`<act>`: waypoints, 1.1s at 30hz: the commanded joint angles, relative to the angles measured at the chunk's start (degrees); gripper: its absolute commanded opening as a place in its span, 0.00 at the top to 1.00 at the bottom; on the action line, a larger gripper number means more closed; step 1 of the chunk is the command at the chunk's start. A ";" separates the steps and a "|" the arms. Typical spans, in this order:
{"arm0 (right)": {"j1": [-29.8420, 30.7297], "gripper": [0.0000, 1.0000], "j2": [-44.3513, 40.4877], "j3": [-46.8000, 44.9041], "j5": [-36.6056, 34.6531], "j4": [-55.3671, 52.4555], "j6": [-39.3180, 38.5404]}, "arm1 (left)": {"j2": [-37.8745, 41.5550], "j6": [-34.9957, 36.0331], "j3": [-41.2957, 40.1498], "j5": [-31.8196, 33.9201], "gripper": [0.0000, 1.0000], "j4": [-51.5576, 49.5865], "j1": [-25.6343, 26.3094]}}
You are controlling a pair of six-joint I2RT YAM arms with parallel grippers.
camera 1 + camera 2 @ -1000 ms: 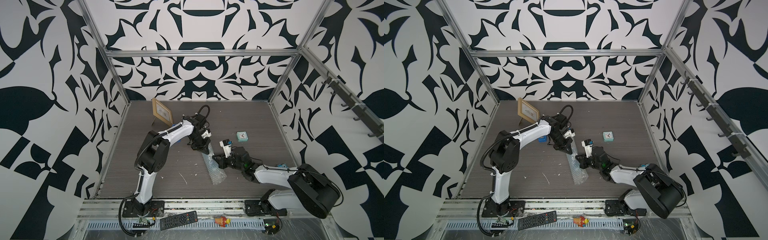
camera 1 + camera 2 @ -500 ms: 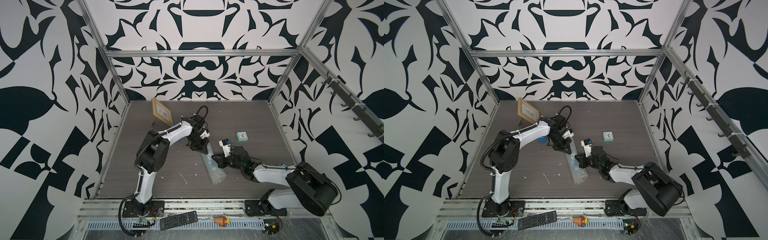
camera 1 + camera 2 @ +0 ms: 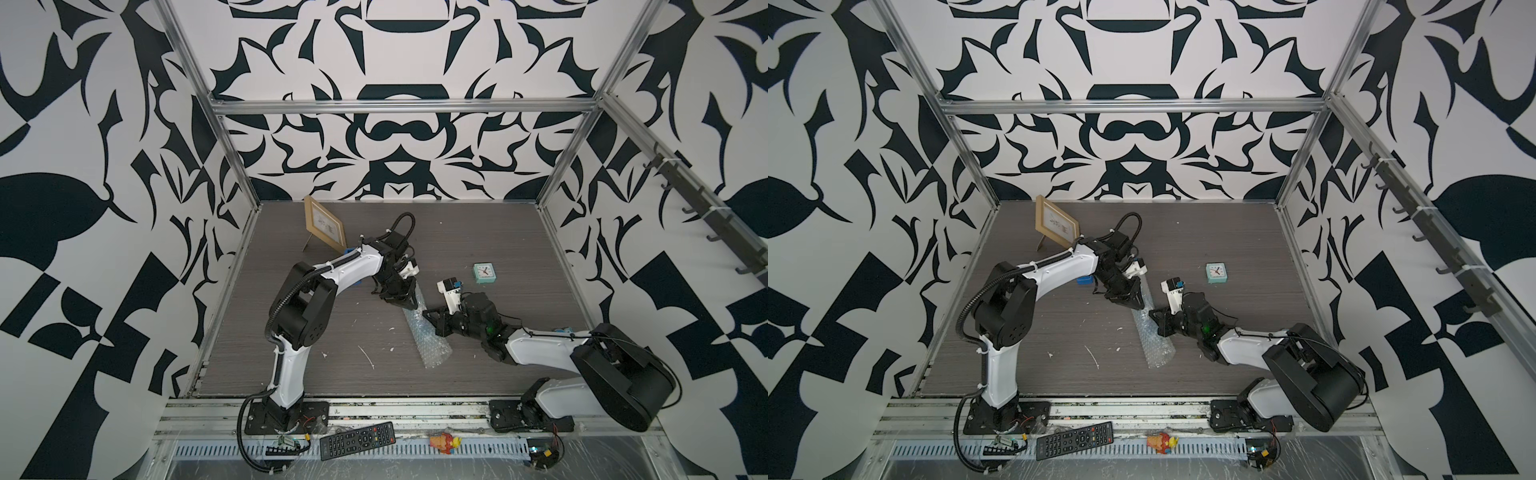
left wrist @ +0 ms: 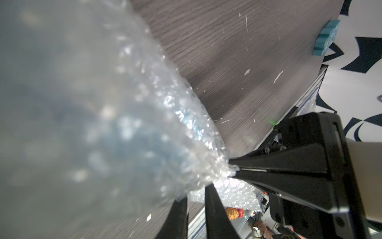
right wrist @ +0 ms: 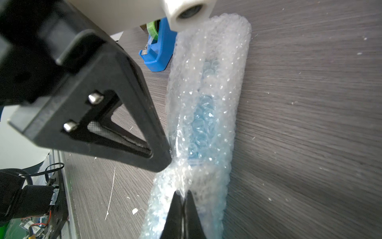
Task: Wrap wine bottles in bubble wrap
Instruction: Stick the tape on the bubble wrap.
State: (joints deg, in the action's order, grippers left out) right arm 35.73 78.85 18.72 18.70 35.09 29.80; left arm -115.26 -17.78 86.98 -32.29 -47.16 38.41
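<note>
Right wrist, cylindrical bubble wrap (image 5: 223, 62), seemingly blue-cored

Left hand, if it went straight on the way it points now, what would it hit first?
The bubble wrap: the left hand points down at the roll, its tips right at the plastic, near where the right hand pinches it. The blue bottle lies inside. Whether they touch is unclear.

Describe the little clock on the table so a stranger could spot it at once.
Start at the dark wood-grain table and find the right gripper pinching the bubble wrap. Past its wrist, toward the back wall, the clock sits alone on bare board. It is the only small mint-green square with a white dial; the wrap is clear, the tape dispenser bright blue.
</note>
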 commanded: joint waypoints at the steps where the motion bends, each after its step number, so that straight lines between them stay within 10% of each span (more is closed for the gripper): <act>1: 0.22 1.00 2.97 -1.41 -3.44 -12.73 -0.27 | 1.20 -0.33 -2.24 4.23 0.73 -0.84 -0.26; 16: 0.23 1.00 2.97 -0.27 -3.88 -14.88 -0.09 | 8.45 0.68 -3.13 4.87 0.59 -1.83 -1.14; 33: 0.33 1.00 2.90 0.49 -2.90 -15.58 -0.11 | 7.05 -2.52 -2.44 4.73 0.87 7.28 2.42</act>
State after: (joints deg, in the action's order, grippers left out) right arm 35.73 78.83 20.53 18.41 31.46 29.85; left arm -105.84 -19.59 84.36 -27.22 -41.47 40.75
